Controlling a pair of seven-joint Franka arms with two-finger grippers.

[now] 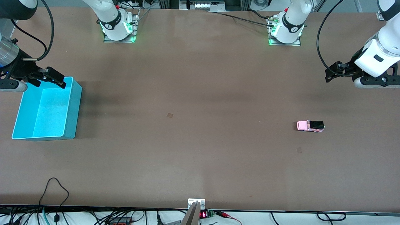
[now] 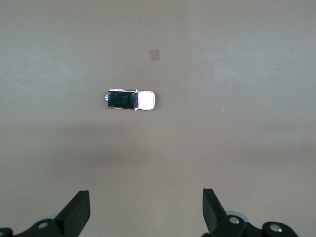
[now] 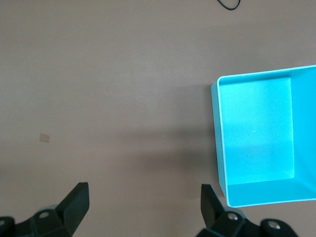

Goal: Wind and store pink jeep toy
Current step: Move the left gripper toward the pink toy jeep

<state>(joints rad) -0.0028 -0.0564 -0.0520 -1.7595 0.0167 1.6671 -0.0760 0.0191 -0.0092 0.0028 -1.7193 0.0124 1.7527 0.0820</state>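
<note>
Toward the left arm's end of the desk (image 1: 200,162) the jeep (image 1: 310,126) is parked, untouched, so nothing's been wound yet. The left pincer (image 2: 146,210) is hung up nearby, fingers spread wide; a drop onto the jeep looks needed next. The right pincer (image 3: 144,207), also splayed, is held waiting beside the bin (image 1: 71,118), well apart.

Two glossy white robot arms with black joint rings, black looping cables, green-lit bases, each ending in a black two-fingered tool.
</note>
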